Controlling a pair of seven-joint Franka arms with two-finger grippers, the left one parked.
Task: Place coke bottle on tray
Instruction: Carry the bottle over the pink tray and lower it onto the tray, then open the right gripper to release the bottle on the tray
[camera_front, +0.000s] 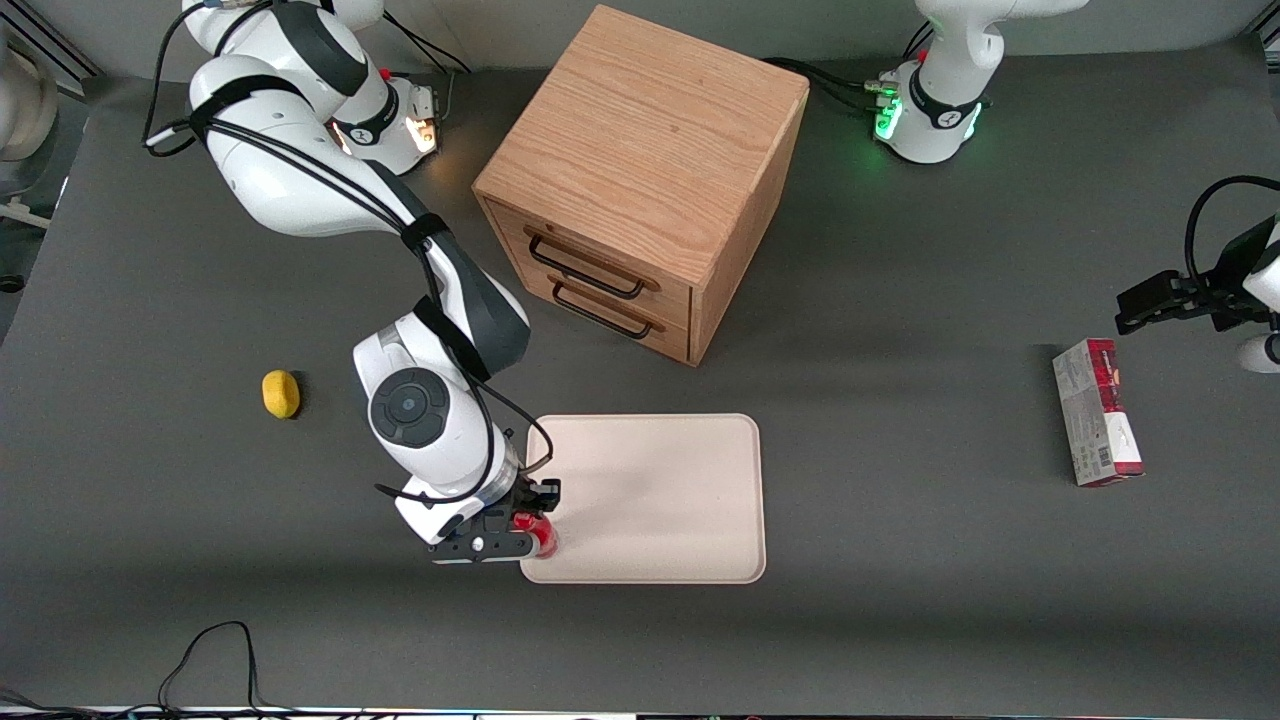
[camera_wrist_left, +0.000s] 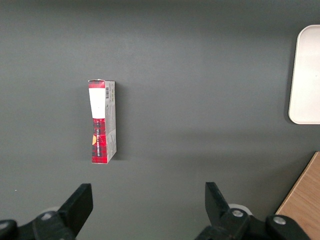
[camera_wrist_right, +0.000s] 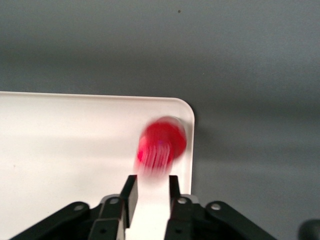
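Blurring beneath the pincer (camera_wrist_right: 150, 187), the coke bottle (camera_wrist_right: 161, 145) overlaps the tray (camera_wrist_right: 60, 150) corner.

From the front view we look steeply down on the whole table, with the tray (camera_front: 690, 470) near centre. From the right wrist we look straight down, close above the tray (camera_wrist_right: 65, 145) corner. From the left wrist we look down near the carton (camera_wrist_left: 102, 121), sharing only the tray (camera_wrist_left: 306, 75) edge.
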